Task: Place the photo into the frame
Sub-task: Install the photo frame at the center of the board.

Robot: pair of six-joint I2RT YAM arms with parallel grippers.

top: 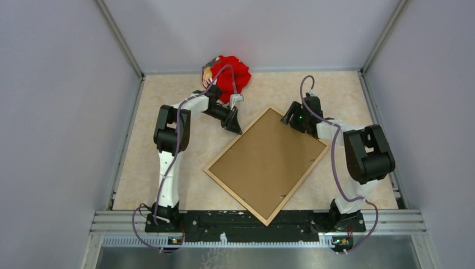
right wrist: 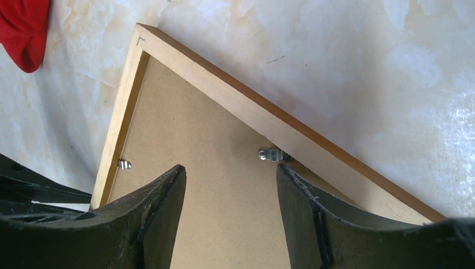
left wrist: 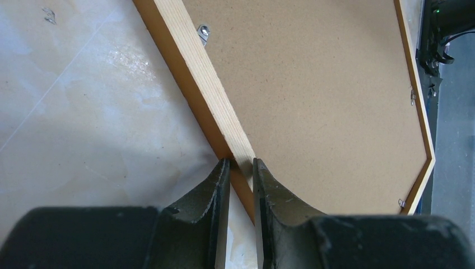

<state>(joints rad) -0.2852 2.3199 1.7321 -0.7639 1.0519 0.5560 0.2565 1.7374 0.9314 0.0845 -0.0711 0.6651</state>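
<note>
The frame [top: 235,197], a thin brown wooden rectangle, lies back side up and turned like a diamond on the table. A plain brown backing board [top: 268,162] fills it. The photo is hidden. My left gripper [top: 235,126] is at the frame's upper-left rail. In the left wrist view the left gripper [left wrist: 241,163] is shut on that pale wood rail [left wrist: 196,73], one finger on each side. My right gripper [right wrist: 229,174] hovers open over the backing board [right wrist: 185,134] near the frame's far corner, beside a metal clip [right wrist: 270,154]. Nothing is between its fingers.
A red cloth [top: 231,75] lies at the back of the table behind the left arm. Small metal clips [left wrist: 203,32] line the frame's inner edge. Grey walls close in the table on three sides.
</note>
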